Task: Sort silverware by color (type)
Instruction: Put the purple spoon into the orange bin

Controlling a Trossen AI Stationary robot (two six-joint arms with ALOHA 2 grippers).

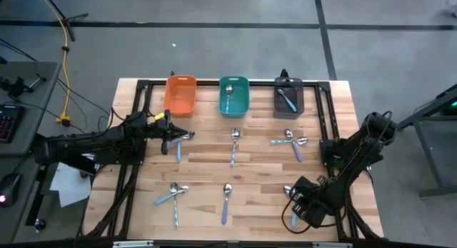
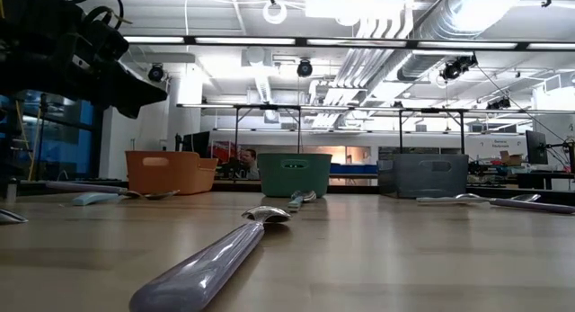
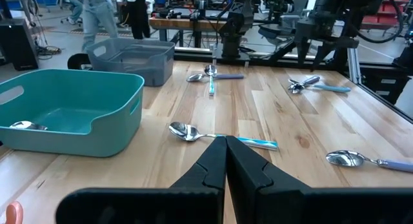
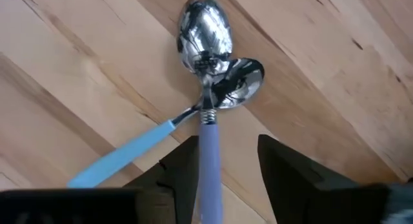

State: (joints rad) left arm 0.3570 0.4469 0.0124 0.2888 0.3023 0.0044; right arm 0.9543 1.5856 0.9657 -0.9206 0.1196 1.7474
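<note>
Three bins are lined up along the far edge of the worktop point(image 1: 207, 169), one per handle colour: an orange bin point(image 1: 181, 95), a teal bin point(image 1: 233, 96) beside it and a dark grey bin point(image 1: 288, 97) beyond that. A teal-handled spoon point(image 1: 228, 96) already lies in the teal bin and a light-blue-handled spoon point(image 1: 286, 100) in the dark grey bin, so the sort is judged to be barely begun; nothing can be made out in the orange bin.

The remaining spoons are scattered in pairs and singles in front of the bins. A crossed pair lies well in front of the dark grey bin, at the near corner, and the right claw point(image 4: 222, 166) is lowered over it. Its fingers are parted and are set to either side of the purple handle of the upper spoon point(image 4: 210, 140), whose bowl overlaps that of a blue-handled spoon point(image 4: 129, 153); nothing is gripped yet. The straddle appears chosen so that one spoon alone is lifted.

The left claw point(image 3: 226, 156) is held just in front of the orange bin, above a spoon pair point(image 1: 182, 139). Its fingers are pressed together and nothing is seen between them.
</note>
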